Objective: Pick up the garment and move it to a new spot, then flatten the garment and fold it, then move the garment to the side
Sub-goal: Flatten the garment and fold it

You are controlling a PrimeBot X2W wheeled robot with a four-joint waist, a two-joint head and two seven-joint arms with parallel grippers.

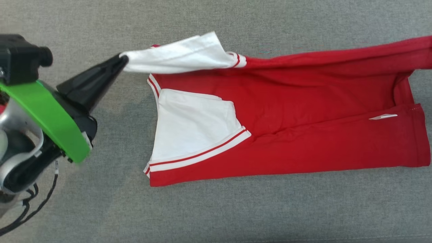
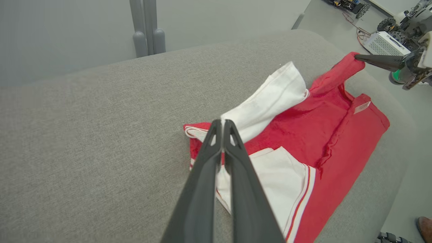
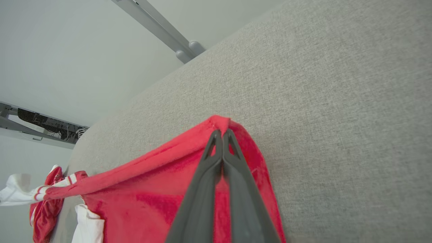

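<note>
The garment (image 1: pixel 303 135) is a red shirt with white sleeves, spread sideways on the grey padded surface (image 1: pixel 236 209). My left gripper (image 1: pixel 123 62) is shut on the tip of the far white sleeve (image 1: pixel 182 55), lifted off the cloth; the left wrist view shows the same grip (image 2: pixel 222 123) on that sleeve (image 2: pixel 270 98). My right gripper (image 3: pixel 221 132) is shut on the garment's red hem corner (image 3: pixel 219 122), raised and pulled taut. In the left wrist view that right gripper (image 2: pixel 357 58) holds the red corner at the far right. The near sleeve (image 1: pixel 192 125) lies flat.
The grey surface drops off at its far edge (image 2: pixel 236 44) toward a pale floor with grey posts (image 2: pixel 146 30). A white box (image 2: pixel 384 44) and wheeled gear sit on the floor at the right. A shoe (image 2: pixel 425 227) shows at the lower right corner.
</note>
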